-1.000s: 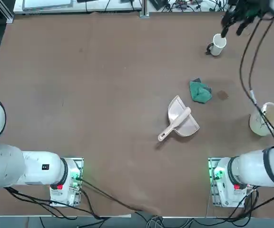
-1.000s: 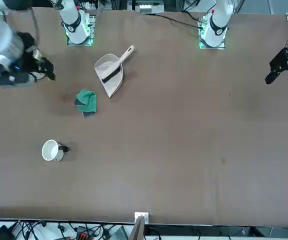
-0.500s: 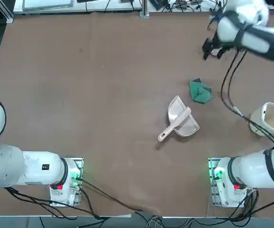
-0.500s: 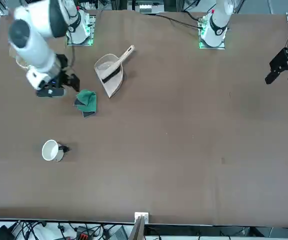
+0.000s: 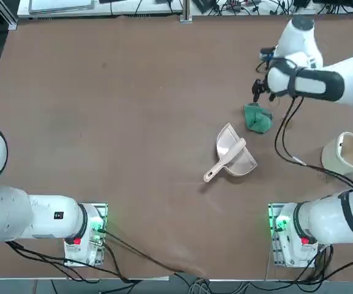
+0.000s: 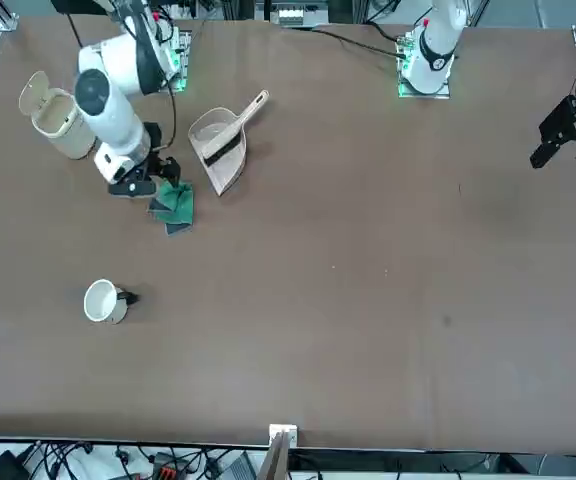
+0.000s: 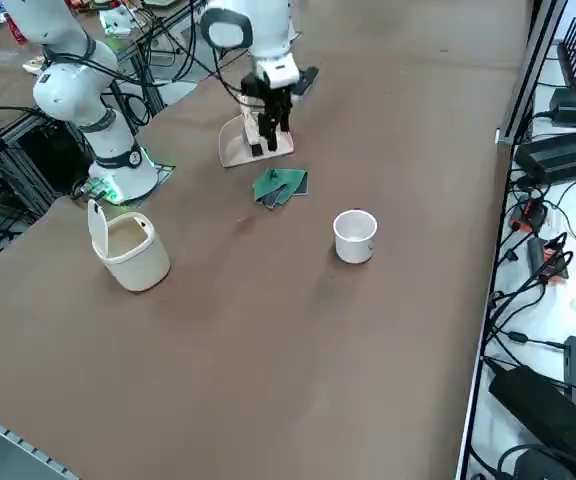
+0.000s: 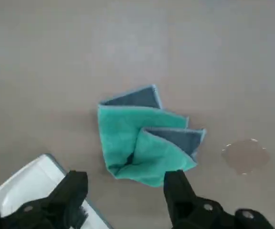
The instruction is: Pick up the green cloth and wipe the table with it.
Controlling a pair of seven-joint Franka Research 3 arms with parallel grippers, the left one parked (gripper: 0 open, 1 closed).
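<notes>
The green cloth (image 5: 258, 118) lies crumpled on the brown table (image 5: 133, 92), just beyond the dustpan. It also shows in the front view (image 6: 175, 203), the side view (image 7: 280, 185) and the right wrist view (image 8: 144, 138). My right gripper (image 5: 258, 95) hangs above the cloth's far edge, pointing down, open. In the wrist view the gripper (image 8: 125, 191) has its two black fingers (image 8: 73, 191) spread apart with the cloth showing between and beyond them. Nothing is held.
A pinkish dustpan (image 5: 235, 154) lies close to the cloth on the robot's side. A white mug (image 6: 101, 300) stands farther out, and a beige lidded bin (image 5: 342, 153) stands at the right edge. A faint stain (image 8: 245, 155) marks the table beside the cloth.
The right arm has swung in from the far right corner and come down, bringing its gripper over the green cloth. The cloth, dustpan and mug have not moved.
</notes>
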